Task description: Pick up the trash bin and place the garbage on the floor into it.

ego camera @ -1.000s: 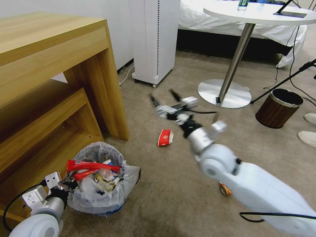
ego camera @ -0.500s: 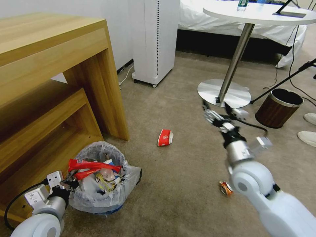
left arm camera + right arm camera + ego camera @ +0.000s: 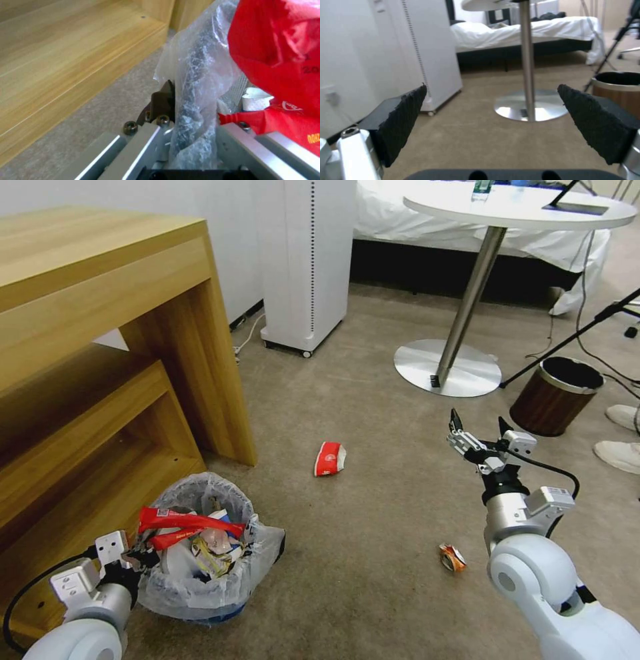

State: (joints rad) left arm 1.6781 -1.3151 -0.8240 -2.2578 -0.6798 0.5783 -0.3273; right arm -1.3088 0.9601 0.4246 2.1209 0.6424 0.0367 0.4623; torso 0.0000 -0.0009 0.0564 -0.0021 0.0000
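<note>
The left gripper (image 3: 137, 560) is clamping the bagged rim of the trash bin (image 3: 200, 593), apparently held up off the floor (image 3: 373, 593). The right gripper (image 3: 480, 430), fingers apart, is hovering beyond a crushed can (image 3: 453, 558) and paper cup (image 3: 329, 459).

The left gripper (image 3: 133, 560) is gripping the trash bin (image 3: 200, 553)'s rim; the right gripper (image 3: 479, 428) is hovering, fingers spread, above the floor (image 3: 373, 513).

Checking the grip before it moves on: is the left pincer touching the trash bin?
Touching. The left wrist view shows the left pincer closed on the bagged rim of the trash bin, the plastic pinched between its fingers.
</note>
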